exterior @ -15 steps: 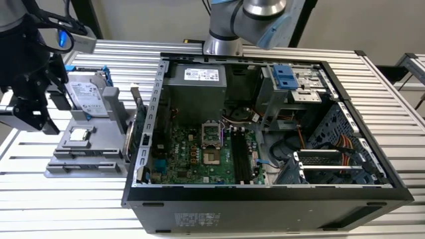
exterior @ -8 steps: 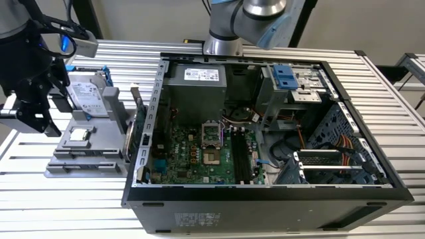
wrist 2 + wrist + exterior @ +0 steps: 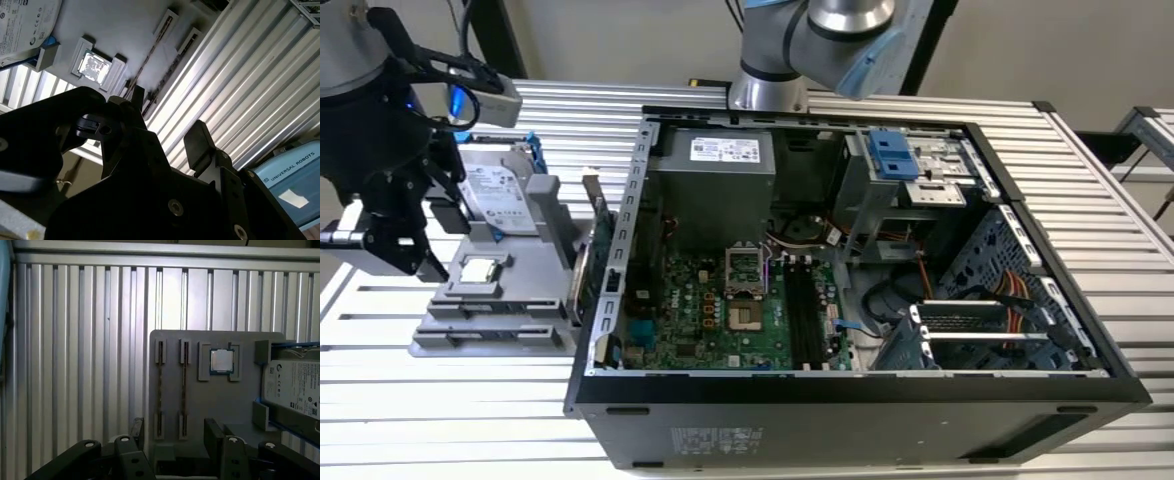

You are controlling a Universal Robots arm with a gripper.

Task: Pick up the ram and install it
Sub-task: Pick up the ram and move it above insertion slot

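Open-topped computer case (image 3: 854,420), clear drop to memory slots (image 3: 801,315), cables (image 3: 1017,300) and drive cage (image 3: 921,185) crowding nearby

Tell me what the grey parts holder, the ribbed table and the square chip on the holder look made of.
Parts holder: probably matte grey plastic; dull, even surface without glints.
Table: likely aluminium, satin silver; parallel ribbed slats catching bright streaks of light.
Square chip: seemingly a metal lid, shiny silver, reflecting light.
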